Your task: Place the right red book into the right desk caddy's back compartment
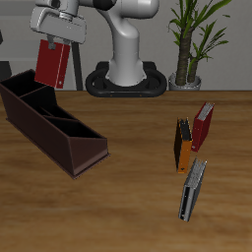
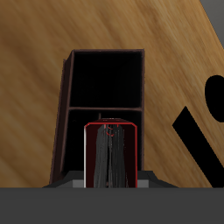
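My gripper is shut on the top edge of the right red book and holds it upright in the air above the far end of the right desk caddy, a long dark maroon box with inner dividers. In the wrist view the book hangs edge-on between my fingers, right over the caddy. The squarish front compartment lies open just beyond the book's lower edge. The book is above the caddy's rim and does not touch it.
An orange-and-black book, a darker red book and a grey book lie on the table on the other side. The robot's base and a potted plant stand at the back.
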### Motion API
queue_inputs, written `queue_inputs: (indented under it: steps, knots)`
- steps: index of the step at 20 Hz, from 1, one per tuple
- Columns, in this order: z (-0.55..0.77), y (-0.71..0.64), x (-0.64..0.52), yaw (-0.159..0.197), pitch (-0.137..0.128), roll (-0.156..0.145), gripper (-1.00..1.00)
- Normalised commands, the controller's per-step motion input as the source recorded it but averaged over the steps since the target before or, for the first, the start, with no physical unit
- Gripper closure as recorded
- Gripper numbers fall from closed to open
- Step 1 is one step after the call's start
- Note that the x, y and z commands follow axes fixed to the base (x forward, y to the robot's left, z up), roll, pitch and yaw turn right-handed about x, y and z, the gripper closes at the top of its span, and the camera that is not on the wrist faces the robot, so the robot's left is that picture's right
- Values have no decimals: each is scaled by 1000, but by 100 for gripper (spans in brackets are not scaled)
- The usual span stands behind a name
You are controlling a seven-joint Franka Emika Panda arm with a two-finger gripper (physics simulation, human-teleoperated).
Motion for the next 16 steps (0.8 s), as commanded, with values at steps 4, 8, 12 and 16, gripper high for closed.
queue_inputs:
  steps: [4,8,12,16]
  knots:
    - [20,-87,-41,-16,-4,-1,100]
    - [7,-53,-6,-7,4,1,100]
    - [6,-83,-72,-28,-6,-15,100]
    - [-28,-35,2,-3,1,-14,100]
